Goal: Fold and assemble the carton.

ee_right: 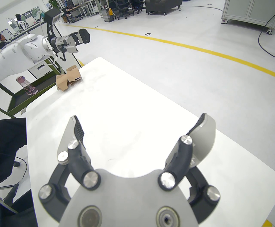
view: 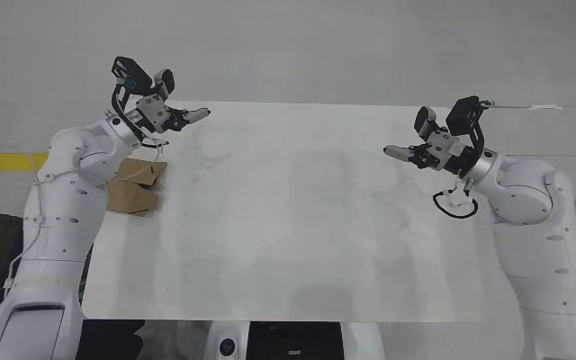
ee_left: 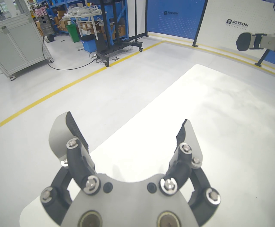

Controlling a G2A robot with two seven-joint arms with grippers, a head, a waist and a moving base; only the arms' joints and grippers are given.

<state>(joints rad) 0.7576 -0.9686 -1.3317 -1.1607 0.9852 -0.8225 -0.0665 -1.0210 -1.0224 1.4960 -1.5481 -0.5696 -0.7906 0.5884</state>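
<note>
Loosely folded, the brown carton [view: 135, 186] lies untouched; left gripper [ee_left: 127, 120] and right gripper [ee_right: 139, 117] gape empty.

floor [ee_left: 120, 90]: pale grey (yellow line [ee_left: 86, 76] curving across) | back: blue shelving [ee_left: 125, 17], blue pegboard panel [ee_left: 174, 23]

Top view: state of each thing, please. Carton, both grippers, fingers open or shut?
carton: not assembled, lying partly folded at the table's edge beside the left arm, nothing touching it.
left gripper: fingers open, empty, held above the table's far corner, apart from the carton.
right gripper: fingers open, empty, held above the opposite side of the table.
table: white top, carrying only the carton.
</note>
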